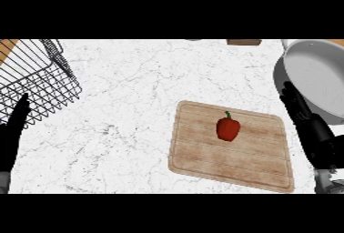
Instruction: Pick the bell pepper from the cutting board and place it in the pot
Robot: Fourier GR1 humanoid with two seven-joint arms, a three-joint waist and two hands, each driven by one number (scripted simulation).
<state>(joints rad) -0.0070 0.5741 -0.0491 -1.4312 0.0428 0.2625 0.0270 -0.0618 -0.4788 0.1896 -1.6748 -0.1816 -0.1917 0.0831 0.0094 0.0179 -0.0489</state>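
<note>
**Pepper not yet picked up**

Both of our hands sat at the lower corners of the view, nearest the camera. Our right hand [310, 125] lay along the right edge, its fingers straight and pointing up toward the pot, closed on nothing. Our left hand [16, 119] rested open at the left edge with its fingers up, also holding nothing.

We found the bell pepper [228, 128] lying on the cutting board [208, 159], in the board's upper middle part, red with its green stem pointing away from us. Nothing touched it. The board lay on the white marble counter [134, 91], slightly turned, right of the middle.

Moving outward, the pot [316, 77] stood at the upper right, just beyond the board's far right corner, grey and with no contents that we could see. Our right hand's fingertips overlapped its near rim in the view; we could not tell whether they touched it. A black wire basket [37, 77] stood at the upper left, well apart from the board.

We judged the task barely begun: the pepper was ungrasped and the pot without it. Reaching, grasping, lifting, carrying and releasing all remained, most likely for our right hand, which was near both things.
</note>
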